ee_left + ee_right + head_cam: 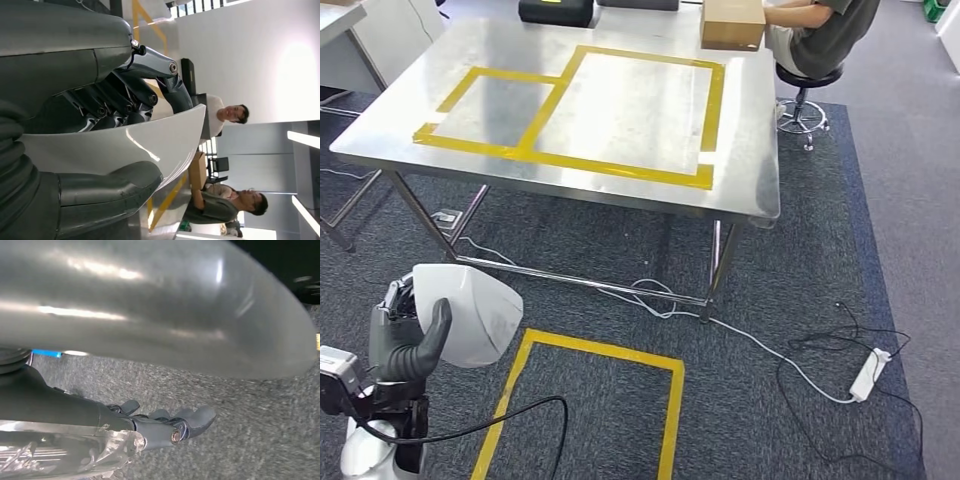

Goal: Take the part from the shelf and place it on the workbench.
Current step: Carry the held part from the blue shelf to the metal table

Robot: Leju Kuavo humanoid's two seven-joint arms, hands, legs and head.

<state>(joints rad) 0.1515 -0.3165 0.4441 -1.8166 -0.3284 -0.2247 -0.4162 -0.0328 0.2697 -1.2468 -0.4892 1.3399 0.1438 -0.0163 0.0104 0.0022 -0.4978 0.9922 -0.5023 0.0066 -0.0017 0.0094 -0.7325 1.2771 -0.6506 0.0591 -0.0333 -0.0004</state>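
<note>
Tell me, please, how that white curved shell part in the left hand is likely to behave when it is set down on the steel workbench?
The white curved shell part looks thin and holds its shape in the left hand, so probably stiff and light. Its glossy surface suggests that it could slip. Being domed, it may rock or slide on the smooth steel workbench.

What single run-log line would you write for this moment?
left hand: holds white part | right hand: holds nothing, over carpet | workbench: ahead, taped zones bare | placement: not yet done
</note>
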